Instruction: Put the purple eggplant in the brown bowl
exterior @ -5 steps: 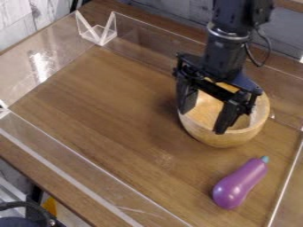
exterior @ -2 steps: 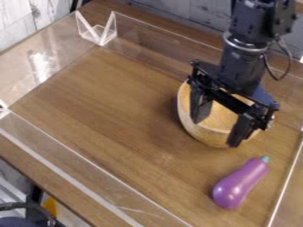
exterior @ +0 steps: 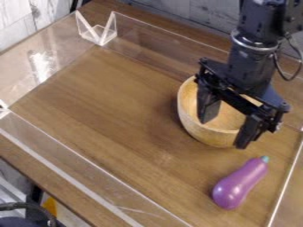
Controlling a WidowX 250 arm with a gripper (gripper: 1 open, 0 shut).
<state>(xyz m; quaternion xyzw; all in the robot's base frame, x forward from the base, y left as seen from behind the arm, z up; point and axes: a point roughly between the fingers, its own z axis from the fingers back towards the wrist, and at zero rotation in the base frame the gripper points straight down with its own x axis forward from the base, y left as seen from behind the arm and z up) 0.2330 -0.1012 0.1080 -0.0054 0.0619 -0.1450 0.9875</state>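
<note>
- Spreading across the whole view: wooden table (exterior: 106, 106), edged by clear plastic walls (exterior: 95, 27).
- Hanging over the brown bowl (exterior: 196, 127), pointing straight down: black gripper (exterior: 231, 115), jaws standing wide apart, gripping nothing.
- Sitting near the table's right edge, partly hidden behind the gripper: that same bowl.
- Lying flat on the table below the bowl, apart from it, green stem tip pointing up-right: purple eggplant (exterior: 240, 183).
</note>
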